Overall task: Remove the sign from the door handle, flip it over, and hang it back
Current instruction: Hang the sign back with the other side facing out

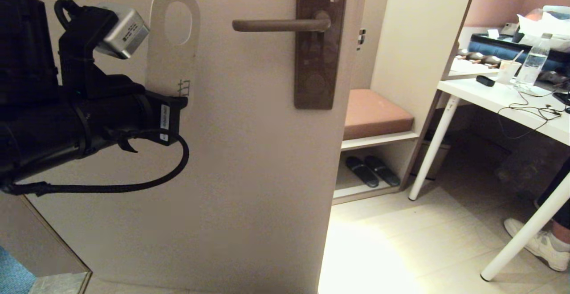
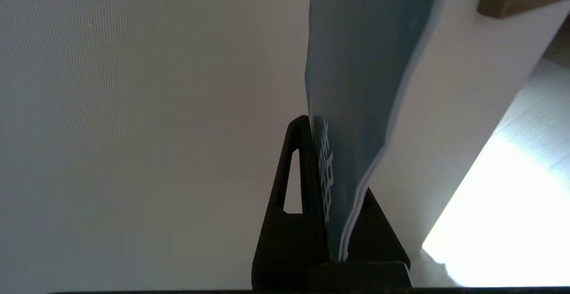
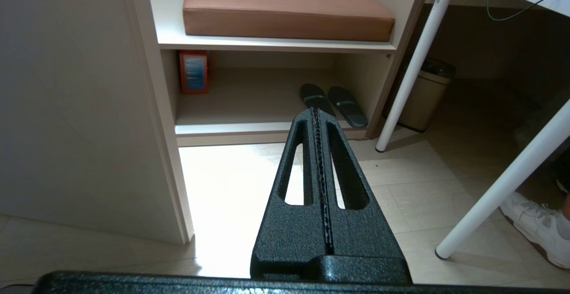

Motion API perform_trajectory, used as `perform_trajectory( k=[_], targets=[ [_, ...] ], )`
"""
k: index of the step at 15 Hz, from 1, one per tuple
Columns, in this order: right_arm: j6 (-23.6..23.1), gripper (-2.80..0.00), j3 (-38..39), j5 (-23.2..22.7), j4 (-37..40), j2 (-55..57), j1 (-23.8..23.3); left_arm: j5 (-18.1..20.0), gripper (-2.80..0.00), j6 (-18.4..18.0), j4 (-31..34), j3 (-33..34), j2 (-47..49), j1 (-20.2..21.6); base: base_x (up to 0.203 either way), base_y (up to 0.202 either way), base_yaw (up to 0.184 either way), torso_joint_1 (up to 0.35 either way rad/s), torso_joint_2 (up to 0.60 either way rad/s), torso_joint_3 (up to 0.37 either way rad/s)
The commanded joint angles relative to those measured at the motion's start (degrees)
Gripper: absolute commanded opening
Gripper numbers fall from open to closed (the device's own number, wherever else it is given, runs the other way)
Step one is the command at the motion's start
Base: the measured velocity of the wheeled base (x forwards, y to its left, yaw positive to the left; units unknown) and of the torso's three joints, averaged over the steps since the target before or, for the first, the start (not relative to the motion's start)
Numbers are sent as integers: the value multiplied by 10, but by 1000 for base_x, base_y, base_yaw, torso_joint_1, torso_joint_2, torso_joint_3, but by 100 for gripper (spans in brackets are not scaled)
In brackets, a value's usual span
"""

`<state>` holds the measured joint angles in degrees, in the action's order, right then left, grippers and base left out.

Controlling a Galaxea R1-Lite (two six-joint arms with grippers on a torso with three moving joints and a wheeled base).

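The sign point(image 1: 171, 62) is upright in front of the door, off the door handle point(image 1: 278, 25), to the left of the lever's free end. Its off-white side faces the head view and its big hole is at the top. My left gripper point(image 1: 176, 102) is shut on the sign's lower end. In the left wrist view the sign's slate-blue side point(image 2: 356, 75) stands edge-on between the black fingers point(image 2: 294, 187). The lever is bare and sticks out left from its tall brown backplate point(image 1: 318, 58). My right gripper point(image 3: 317, 118) is shut and empty, low, pointing roughly level; it is out of the head view.
The door's edge point(image 1: 345, 107) is right of the backplate. Beyond it stand a shelf with a brown cushion point(image 1: 376, 113) and slippers point(image 1: 372, 170). A white desk point(image 1: 507, 102) with a bottle and cables is at the right, with a person's shoe point(image 1: 541, 244) under it.
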<state>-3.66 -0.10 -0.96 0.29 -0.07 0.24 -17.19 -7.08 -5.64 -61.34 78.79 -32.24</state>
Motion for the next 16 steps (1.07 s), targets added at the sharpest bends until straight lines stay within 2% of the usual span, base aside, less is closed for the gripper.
perform_trajectory(
  k=[1, 16],
  targets=[
    [0, -280, 0, 0, 1, 1, 0, -2, -280, -1, 0, -11, 10, 0, 0, 0, 0, 0, 0, 0],
    [0, -280, 0, 0, 0, 1, 0, -9, -280, 0, 4, -50, 34, -38, 0, 0, 0, 0, 0, 0]
  ],
)
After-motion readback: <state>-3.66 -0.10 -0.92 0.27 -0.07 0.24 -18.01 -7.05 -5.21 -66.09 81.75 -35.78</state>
